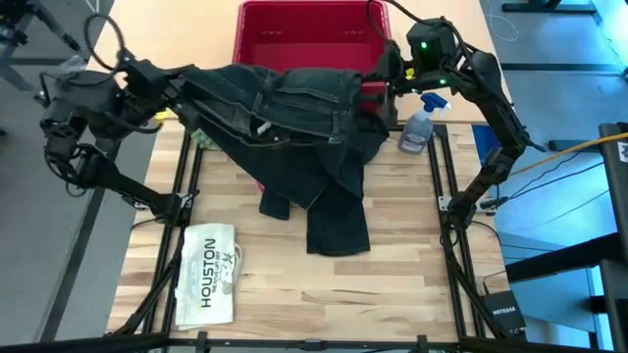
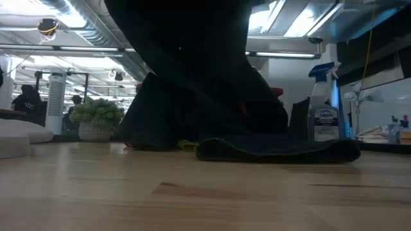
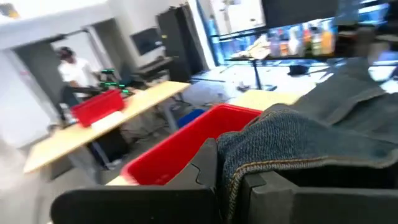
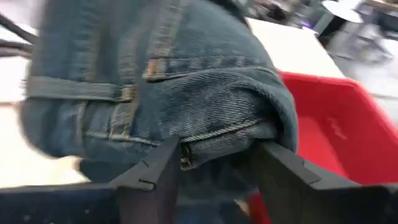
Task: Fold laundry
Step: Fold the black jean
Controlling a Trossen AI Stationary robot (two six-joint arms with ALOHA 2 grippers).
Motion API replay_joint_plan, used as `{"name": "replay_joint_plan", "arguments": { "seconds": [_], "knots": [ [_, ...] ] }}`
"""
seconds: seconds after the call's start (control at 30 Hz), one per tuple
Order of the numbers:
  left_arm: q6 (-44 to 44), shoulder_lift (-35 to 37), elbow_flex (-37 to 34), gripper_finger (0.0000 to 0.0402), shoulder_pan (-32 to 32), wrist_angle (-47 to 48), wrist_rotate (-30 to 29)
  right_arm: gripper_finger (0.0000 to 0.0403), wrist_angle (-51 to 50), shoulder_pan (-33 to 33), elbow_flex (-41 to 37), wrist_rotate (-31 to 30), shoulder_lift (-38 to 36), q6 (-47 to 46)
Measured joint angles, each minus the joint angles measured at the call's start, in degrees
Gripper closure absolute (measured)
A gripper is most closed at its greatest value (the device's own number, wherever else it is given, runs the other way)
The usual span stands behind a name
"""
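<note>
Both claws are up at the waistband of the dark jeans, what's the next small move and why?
Probably close the right claw: its fingers stand apart around the jeans waistband, while the left claw pinches the other end shut, legs trailing on the table.

A red basket (image 1: 294, 25) sits at my bench's (image 1: 324, 294) far edge. Near it stands a spray bottle (image 1: 417, 126). A flat white "HOUSTON" item (image 1: 208, 275) lies near the front.
</note>
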State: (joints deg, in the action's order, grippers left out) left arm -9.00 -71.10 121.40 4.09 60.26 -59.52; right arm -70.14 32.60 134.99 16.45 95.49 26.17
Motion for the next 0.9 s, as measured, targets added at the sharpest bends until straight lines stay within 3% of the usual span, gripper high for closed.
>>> {"name": "replay_joint_plan", "arguments": {
  "seconds": [0.17, 0.37, 0.53, 0.73, 0.9],
  "knots": [
    [3.9, -4.2, 0.0, 0.0402, -3.6, 6.2, 2.1, 0.0244, -2.1, 3.1, -3.1, -4.2, 0.9, 1.4],
    [3.8, -9.3, 0.0, 0.0402, -9.2, 8.1, 8.3, 0.0273, -1.9, 11.2, -16.1, 2.4, -1.3, -1.7],
    [3.0, -12.1, -0.1, 0.0401, -13.3, 8.2, 12.7, 0.0291, 7.0, 11.7, -31.3, 4.3, -8.7, -2.9],
    [3.1, -11.0, -0.1, 0.0401, -16.7, 7.6, 14.8, 0.0303, 33.6, 0.6, -59.1, -2.5, -25.2, -10.5],
    [4.4, -10.0, 0.0, 0.0401, -17.0, 7.4, 16.5, 0.0304, 61.9, -15.4, -81.9, -19.8, -33.5, -20.4]
  ]
}}
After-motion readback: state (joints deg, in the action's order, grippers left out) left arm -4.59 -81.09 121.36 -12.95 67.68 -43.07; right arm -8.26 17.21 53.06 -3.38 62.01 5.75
